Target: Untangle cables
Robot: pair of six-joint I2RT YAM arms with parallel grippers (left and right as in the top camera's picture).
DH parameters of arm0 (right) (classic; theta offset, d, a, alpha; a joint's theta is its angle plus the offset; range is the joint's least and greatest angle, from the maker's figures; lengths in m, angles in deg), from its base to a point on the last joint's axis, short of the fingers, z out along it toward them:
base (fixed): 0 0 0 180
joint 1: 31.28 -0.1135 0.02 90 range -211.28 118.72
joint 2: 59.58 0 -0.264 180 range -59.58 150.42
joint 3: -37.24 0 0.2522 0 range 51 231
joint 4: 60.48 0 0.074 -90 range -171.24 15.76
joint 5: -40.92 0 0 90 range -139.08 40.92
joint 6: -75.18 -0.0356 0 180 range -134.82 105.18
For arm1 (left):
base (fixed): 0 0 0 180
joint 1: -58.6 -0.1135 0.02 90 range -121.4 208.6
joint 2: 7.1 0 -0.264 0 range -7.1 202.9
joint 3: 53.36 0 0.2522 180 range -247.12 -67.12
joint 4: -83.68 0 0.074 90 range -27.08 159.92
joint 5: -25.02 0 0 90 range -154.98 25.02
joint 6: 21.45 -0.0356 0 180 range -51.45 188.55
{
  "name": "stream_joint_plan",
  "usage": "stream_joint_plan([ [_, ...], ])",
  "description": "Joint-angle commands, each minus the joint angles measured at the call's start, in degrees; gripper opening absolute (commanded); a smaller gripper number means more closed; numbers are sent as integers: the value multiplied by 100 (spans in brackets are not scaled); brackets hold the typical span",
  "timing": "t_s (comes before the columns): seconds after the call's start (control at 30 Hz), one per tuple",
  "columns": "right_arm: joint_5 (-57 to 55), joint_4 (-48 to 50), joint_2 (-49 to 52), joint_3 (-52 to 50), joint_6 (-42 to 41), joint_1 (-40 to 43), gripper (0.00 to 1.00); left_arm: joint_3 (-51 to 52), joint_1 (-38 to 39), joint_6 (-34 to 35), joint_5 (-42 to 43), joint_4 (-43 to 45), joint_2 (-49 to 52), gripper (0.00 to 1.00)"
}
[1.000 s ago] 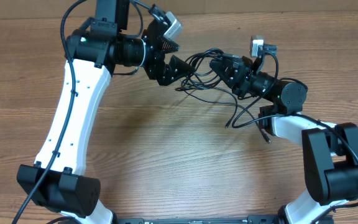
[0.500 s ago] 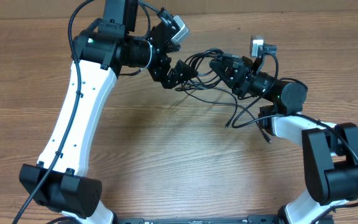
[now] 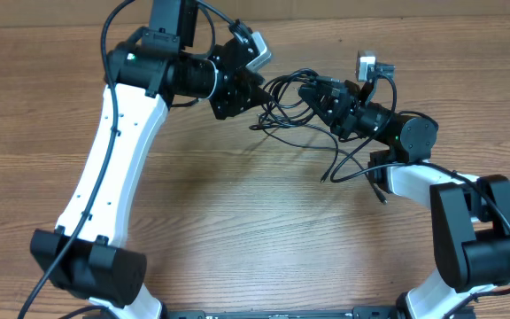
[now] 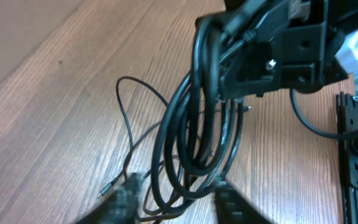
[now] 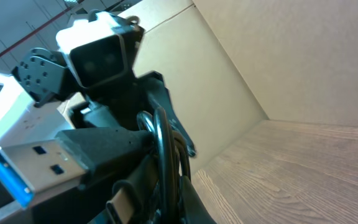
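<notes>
The cables [image 3: 283, 89] are a black tangle hanging between my two grippers at the back of the table. In the right wrist view my right gripper [image 5: 179, 186] is shut on several strands, and a blue-tongued USB plug [image 5: 17, 180] sticks out beside it. Overhead, the right gripper [image 3: 312, 91] holds the bundle's right side. My left gripper [image 3: 257, 96] is at the left side. In the left wrist view its blurred fingers [image 4: 126, 196] straddle the hanging cable loops [image 4: 194, 124], with the left gripper [image 4: 178, 186] narrowed around them. Loose ends [image 3: 343, 164] trail towards the front.
A thin cord [image 4: 126, 99] lies curled on the wooden table [image 3: 237, 213], its small plug beside my left finger. A cardboard wall [image 5: 229, 62] stands behind the table. The left arm's white link [image 3: 104, 177] spans the left side, and the right arm's base [image 3: 476, 239] sits front right.
My left gripper has stayed at the cable loops and its jaws have narrowed from wide open. The right arm and its grip have not moved.
</notes>
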Motion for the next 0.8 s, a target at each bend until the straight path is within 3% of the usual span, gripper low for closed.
stream_joint_plan([
  [0.0,-17,308,-20,122,-11,-22,4,-15,42,-175,203,-11,415,35],
  [0.13,-17,308,-20,120,-11,-22,4,-15,39,-179,649,31,564,42],
  [0.4,-15,308,-20,120,-9,-22,4,-15,37,-210,1056,81,564,47],
  [0.5,-13,308,-20,120,-9,-22,3,-15,37,-330,1226,92,564,38],
  [0.57,-11,308,-20,120,-9,-22,4,-15,37,-330,1226,101,564,19],
  [0.6,-11,308,-20,120,-9,-22,4,-15,37,-328,1226,96,564,4],
  [0.77,-11,308,-20,120,-11,-22,4,-15,37,-326,1228,85,564,4],
])
